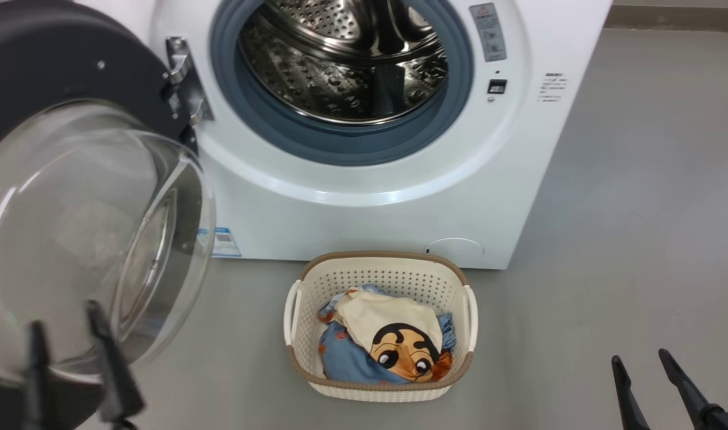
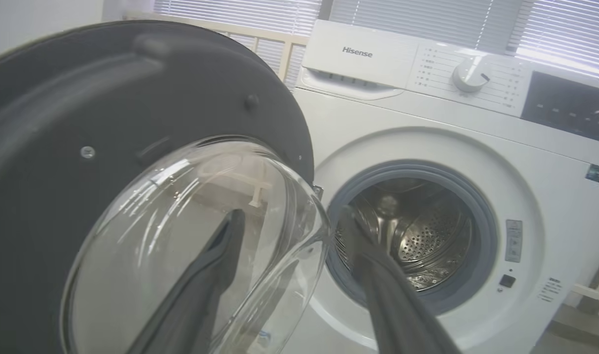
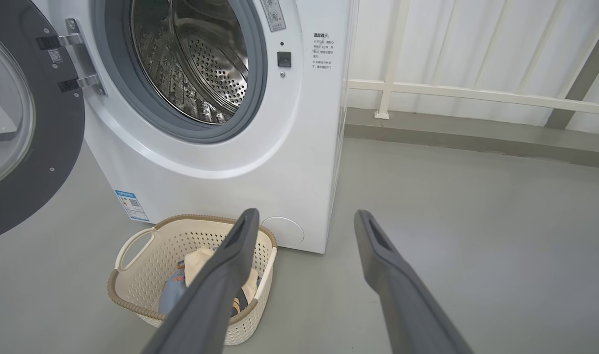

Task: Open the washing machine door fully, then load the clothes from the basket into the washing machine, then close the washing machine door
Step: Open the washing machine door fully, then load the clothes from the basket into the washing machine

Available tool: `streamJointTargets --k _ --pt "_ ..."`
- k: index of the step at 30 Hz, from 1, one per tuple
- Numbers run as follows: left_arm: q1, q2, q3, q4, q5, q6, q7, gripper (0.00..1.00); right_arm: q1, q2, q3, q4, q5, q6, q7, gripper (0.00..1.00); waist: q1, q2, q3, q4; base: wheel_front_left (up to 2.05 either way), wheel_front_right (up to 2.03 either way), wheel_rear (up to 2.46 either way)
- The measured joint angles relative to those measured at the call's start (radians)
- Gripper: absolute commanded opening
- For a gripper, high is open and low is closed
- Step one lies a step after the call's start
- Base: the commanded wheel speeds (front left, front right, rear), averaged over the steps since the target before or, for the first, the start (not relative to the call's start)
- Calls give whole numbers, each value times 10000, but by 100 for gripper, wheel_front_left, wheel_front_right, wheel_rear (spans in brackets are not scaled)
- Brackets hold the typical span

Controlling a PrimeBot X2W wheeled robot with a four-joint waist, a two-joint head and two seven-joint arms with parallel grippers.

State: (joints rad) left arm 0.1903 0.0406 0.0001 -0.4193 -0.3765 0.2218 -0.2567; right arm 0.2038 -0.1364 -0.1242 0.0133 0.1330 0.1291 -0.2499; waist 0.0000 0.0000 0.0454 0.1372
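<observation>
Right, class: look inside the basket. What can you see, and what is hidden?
The basket holds the clothes: a cream piece with a cartoon face lying on light blue fabric. Anything beneath them, and the basket's bottom there, is covered.

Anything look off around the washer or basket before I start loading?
Nothing stands out. The washing machine door hangs open on its hinge, glass intact. The washing machine stands square. The clothes lie wholly inside the upright basket, nothing spilled.
</observation>
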Motion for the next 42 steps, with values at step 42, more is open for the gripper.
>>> streamJointTargets --k 42 --pt "1604 67 424 2892 397 -1714 12 100 -196 19 209 -288 -167 0 0 100 0 0 -356 -1900 0 0 0"
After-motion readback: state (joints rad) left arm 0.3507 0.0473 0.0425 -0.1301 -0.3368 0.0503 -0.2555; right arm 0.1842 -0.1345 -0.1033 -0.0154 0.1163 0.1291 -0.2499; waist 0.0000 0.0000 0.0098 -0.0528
